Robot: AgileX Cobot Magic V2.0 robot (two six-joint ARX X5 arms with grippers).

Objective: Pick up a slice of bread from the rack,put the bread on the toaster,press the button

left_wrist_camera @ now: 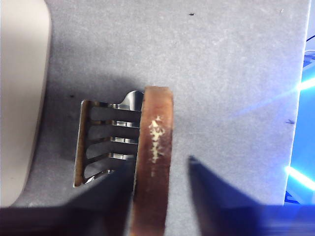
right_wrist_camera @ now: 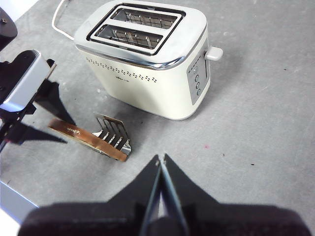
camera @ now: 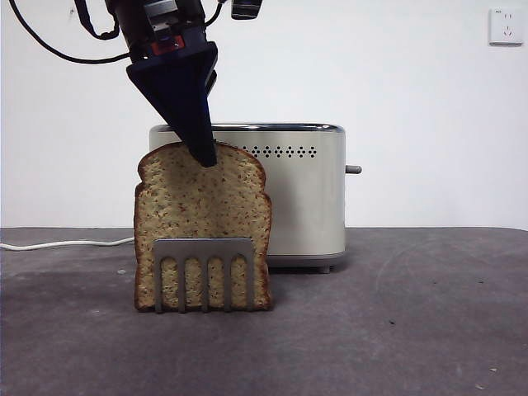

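My left gripper (camera: 204,155) at bread slice (camera: 203,216) top edge; slice upright in rack (camera: 204,250), before toaster (camera: 305,194); lever knob (camera: 353,169) at toaster's side.

Left hand (camera: 200,155): black tapered wedge, red patch and silver bracket above, black cables looping.

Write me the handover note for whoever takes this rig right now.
Left gripper: open, jaws straddling the top crust of the slice of bread, not closed on it.
Right gripper: shut, empty, waiting above the table.
The bread stands upright in the rack, in front of the toaster.
The toaster's slots are empty; the button is not pressed.
Done: approach only.
Left: grip, lift, drop the slice into a slot, press the button.
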